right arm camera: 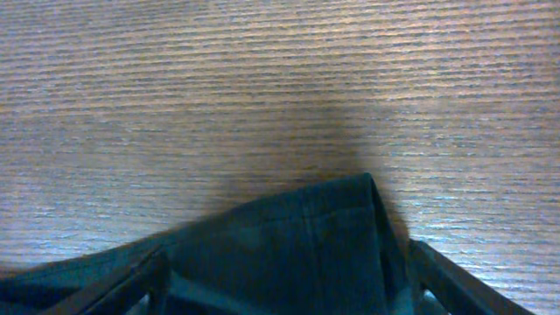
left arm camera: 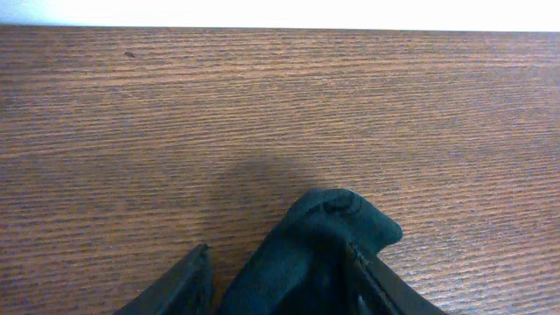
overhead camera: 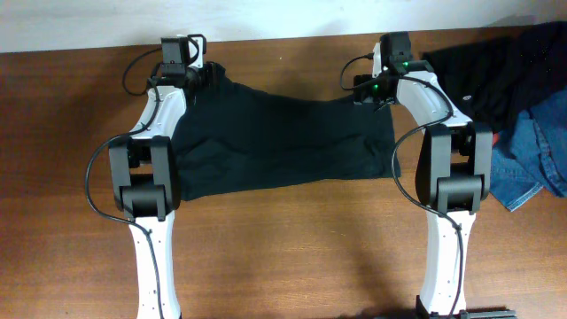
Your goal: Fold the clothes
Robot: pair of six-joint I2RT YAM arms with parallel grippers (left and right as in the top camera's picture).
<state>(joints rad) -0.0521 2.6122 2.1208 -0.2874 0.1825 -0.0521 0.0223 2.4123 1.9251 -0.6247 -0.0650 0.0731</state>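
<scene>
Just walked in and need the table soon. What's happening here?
A black T-shirt lies spread on the wooden table for folding. The robot's left gripper and right gripper each sit at its far edge with fabric between their fingers; the right looks open, the left's grip unclear. Other clothes lie heaped nearby.

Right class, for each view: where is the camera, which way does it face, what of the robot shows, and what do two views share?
Overhead: above the brown wooden table, facing straight down at the black fabric T-shirt; both white arms, left hand, right hand.
Left wrist: on the left arm, facing the table's far edge; dark fingers flank bunched shirt fabric.
Right wrist: on the right arm, angled down at the wood; fingers flank a flatter shirt edge.
Shared: both wrist views show shirt between fingers.
</scene>
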